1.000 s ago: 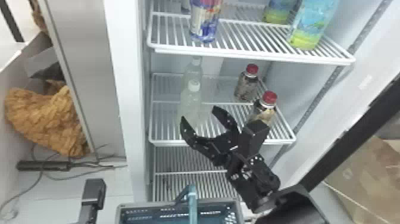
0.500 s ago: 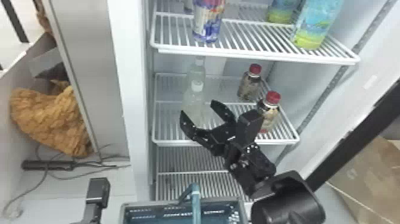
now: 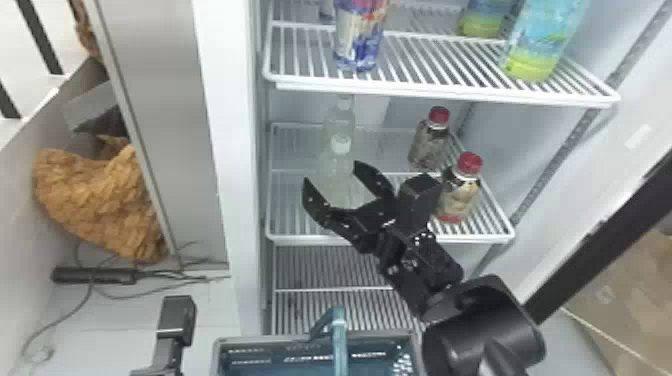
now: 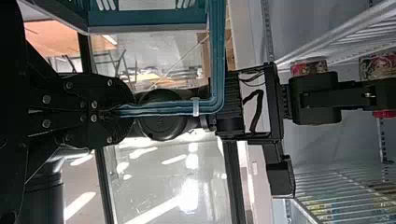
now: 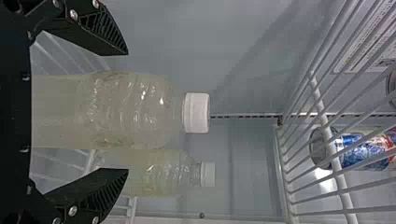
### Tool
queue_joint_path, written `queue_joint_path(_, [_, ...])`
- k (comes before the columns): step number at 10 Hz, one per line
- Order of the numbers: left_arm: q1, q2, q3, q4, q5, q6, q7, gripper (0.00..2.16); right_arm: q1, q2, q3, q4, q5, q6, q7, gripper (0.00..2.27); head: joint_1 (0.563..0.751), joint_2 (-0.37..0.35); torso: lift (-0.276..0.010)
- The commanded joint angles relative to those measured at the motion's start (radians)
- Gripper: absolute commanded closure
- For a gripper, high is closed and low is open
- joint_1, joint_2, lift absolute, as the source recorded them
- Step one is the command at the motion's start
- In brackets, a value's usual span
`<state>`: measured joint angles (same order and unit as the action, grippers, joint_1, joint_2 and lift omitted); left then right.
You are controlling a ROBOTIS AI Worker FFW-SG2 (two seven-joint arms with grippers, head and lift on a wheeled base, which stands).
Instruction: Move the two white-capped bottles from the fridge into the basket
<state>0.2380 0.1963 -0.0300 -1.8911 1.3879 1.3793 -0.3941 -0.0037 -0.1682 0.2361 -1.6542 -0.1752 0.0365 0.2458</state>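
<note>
On the fridge shelf [image 3: 310, 241], both white-capped bottles [image 5: 159, 173] are standing upright. Right hand [image 5: 127, 112] is holding fingers apart, flanking the nearer bottle [image 5: 154, 112]; left hand [image 4: 131, 109] is gripping the basket handle [image 4: 217, 56]. First grasp is apparently pending; next move is requiring centred closure.

On the middle shelf [image 3: 295, 239], the front left bottle [image 3: 336, 175] stands before the rear left bottle [image 3: 340, 117]; rightward, the near bottle [image 3: 460, 192] stands before the far bottle [image 3: 427, 145]. Above, a can [image 3: 357, 40] sits left of a large bottle [image 3: 542, 45], perhaps with another container [image 3: 327, 10] behind. The basket [image 3: 260, 341] is before the fridge [image 3: 225, 115].
</note>
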Motion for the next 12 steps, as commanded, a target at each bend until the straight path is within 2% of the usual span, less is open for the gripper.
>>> queue_joint_path(1, [0.0,0.0,0.0,0.0,0.0,-0.002,0.0,1.15,-0.001,0.003,0.001,0.004,0.004,0.003,0.0,0.29,0.695,-0.161,-0.26])
queue_joint_path(2, [0.0,0.0,0.0,0.0,0.002,-0.002,0.0,1.15,-0.001,0.003,-0.003,0.001,0.002,0.013,0.0,0.59,0.695,-0.159,-0.26])
queue_joint_path(3, [0.002,0.0,0.0,0.0,0.004,-0.002,0.0,1.15,-0.001,0.001,-0.005,-0.001,0.002,0.015,0.0,0.77,0.695,-0.159,-0.26])
queue_joint_path(8, [0.0,0.002,0.002,0.0,0.002,-0.005,0.0,1.15,0.013,-0.002,-0.029,-0.038,0.0,0.013,0.0,0.79,0.695,-0.165,-0.26])
queue_joint_path(10, [0.0,0.003,0.002,0.0,0.002,-0.005,0.0,1.15,0.038,-0.011,-0.033,-0.095,-0.016,0.015,0.001,0.79,0.695,-0.175,-0.26])
queue_joint_path(12, [0.0,0.003,0.002,0.0,0.002,-0.005,0.0,1.15,0.107,-0.017,-0.057,-0.205,-0.032,0.067,0.012,0.79,0.695,-0.179,-0.26])
